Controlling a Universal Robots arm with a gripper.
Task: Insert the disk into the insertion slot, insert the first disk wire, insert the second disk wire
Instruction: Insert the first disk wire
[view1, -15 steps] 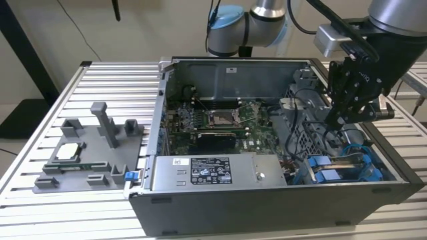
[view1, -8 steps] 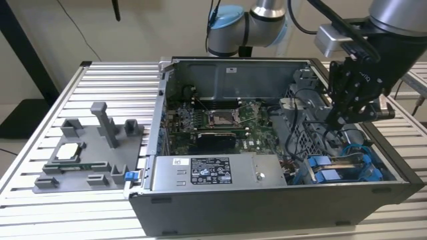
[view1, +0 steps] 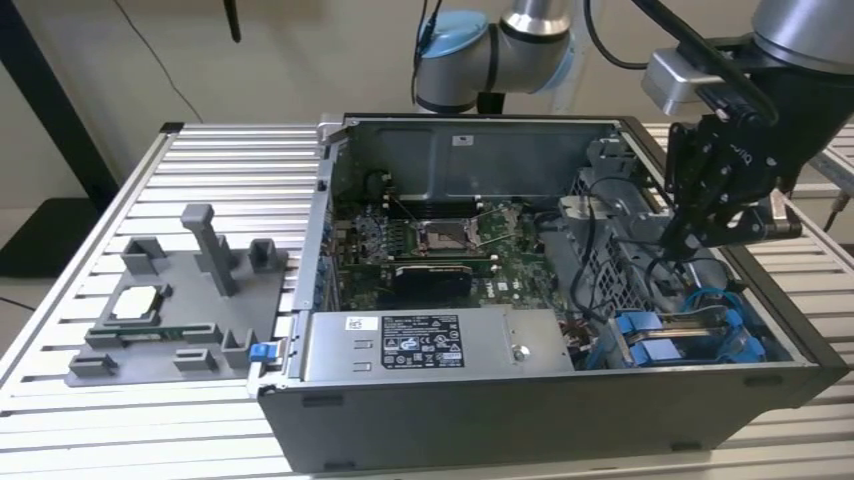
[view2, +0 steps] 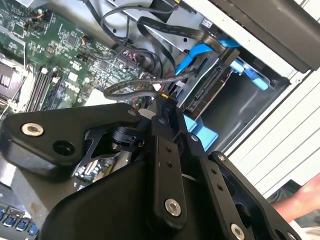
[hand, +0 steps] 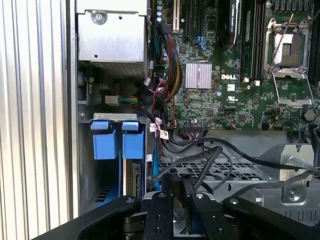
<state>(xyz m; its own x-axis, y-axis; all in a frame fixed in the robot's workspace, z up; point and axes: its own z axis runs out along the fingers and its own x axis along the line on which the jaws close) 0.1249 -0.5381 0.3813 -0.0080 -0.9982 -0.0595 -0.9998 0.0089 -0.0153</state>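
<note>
Pinching a black disk wire (hand: 214, 150) between nearly closed fingers, the gripper (view1: 683, 245) hangs just above the disk (view1: 663, 343). That disk sits slotted in its blue carrier (hand: 112, 140), beside the power-supply box (view1: 427, 345) with a white printed sticker.

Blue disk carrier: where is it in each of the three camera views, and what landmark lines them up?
Exterior view: the blue disk carrier sits in the case's corner bay, at the exterior view's right, beside the power-supply box.
First wrist view: the blue disk carrier stands in the bay next to the power-supply box.
Second wrist view: the blue disk carrier lies close to the blue cable.
Shared landmark: the green motherboard.
</note>
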